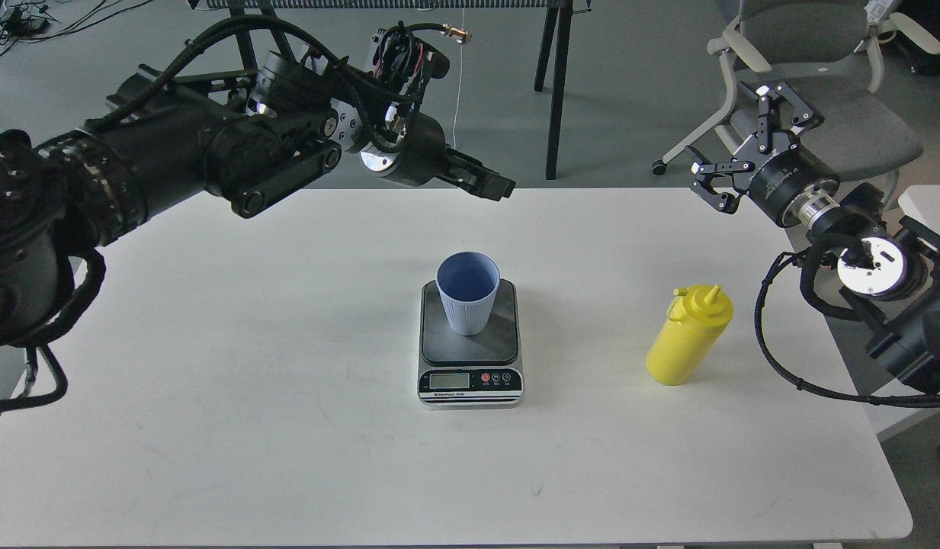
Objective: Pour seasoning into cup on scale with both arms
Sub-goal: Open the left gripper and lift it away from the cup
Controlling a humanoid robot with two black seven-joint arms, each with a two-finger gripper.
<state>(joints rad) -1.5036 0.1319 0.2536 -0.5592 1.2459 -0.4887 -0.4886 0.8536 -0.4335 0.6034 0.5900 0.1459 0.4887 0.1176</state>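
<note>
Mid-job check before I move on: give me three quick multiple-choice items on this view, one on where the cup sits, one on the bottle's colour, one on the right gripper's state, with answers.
1. Where is the cup?
A. on the bare table beside the bottle
B. on the scale's platform
C. held in the left gripper

2. What colour is the squeeze bottle?
A. red
B. white
C. yellow

3. How is the right gripper?
A. open and empty
B. shut on the bottle
C. shut on the cup

Answers:
1 B: the cup stands upright on the dark platform of the scale, behind the display.
2 C: the bottle, standing on the table to the right of the scale, is yellow all over, nozzle and cap included.
3 A: its fingers are spread wide with nothing between them, up past the table's far right corner.
</note>
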